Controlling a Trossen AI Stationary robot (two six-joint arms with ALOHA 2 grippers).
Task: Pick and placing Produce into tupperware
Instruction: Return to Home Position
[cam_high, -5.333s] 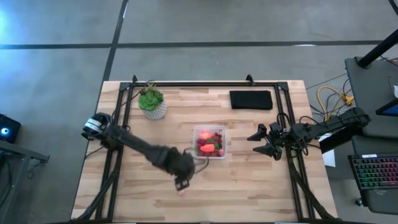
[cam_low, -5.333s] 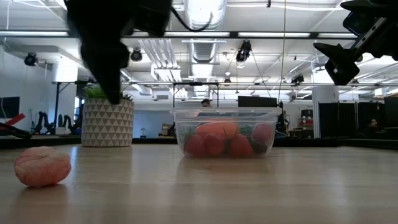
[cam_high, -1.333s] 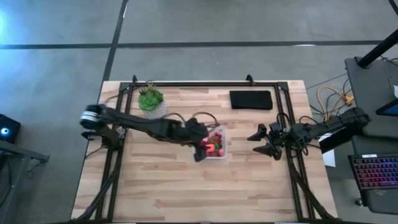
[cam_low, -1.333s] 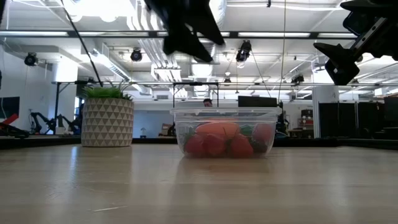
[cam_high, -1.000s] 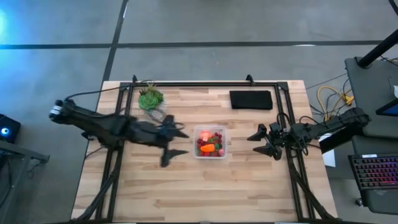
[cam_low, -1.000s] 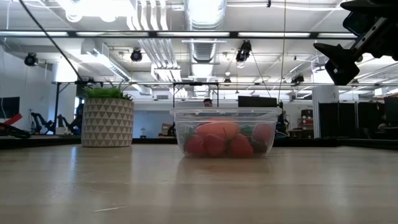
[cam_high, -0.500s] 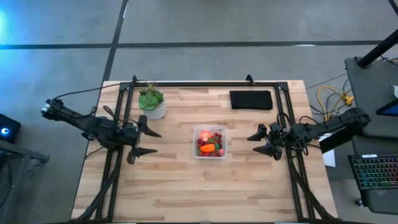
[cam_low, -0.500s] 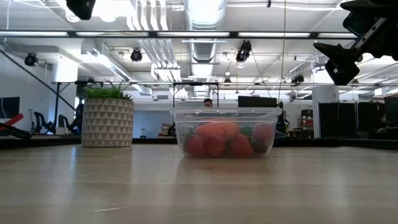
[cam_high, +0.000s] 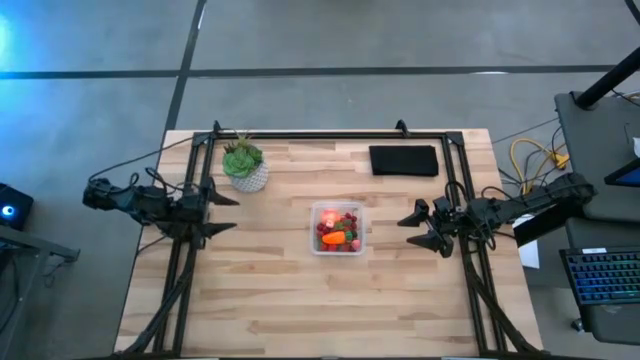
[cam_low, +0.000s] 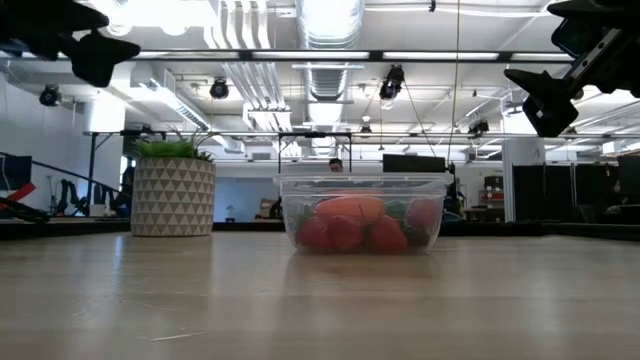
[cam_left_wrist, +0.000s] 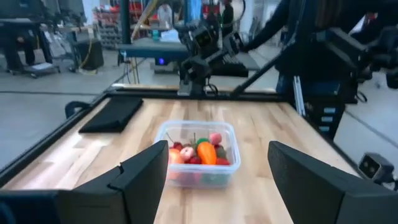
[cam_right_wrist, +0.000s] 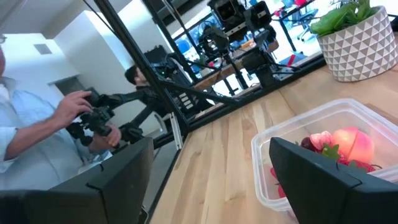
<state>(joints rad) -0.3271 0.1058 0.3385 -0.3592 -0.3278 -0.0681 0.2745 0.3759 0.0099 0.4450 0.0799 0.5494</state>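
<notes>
Clear tupperware sits mid-table, produce heaped inside (pieces blur together at table height; the carrot shows overhead and in my left wrist view). My left gripper at nine o'clock, right gripper at three, fingers apart.

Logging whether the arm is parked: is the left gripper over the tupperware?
No, the high view shows the left gripper open at the table's left edge near the potted plant, well apart from the tupperware.

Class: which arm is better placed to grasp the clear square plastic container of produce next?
Probably right: the open right gripper is level with the clear square plastic container and nearer; the open left gripper hangs farther away.
</notes>
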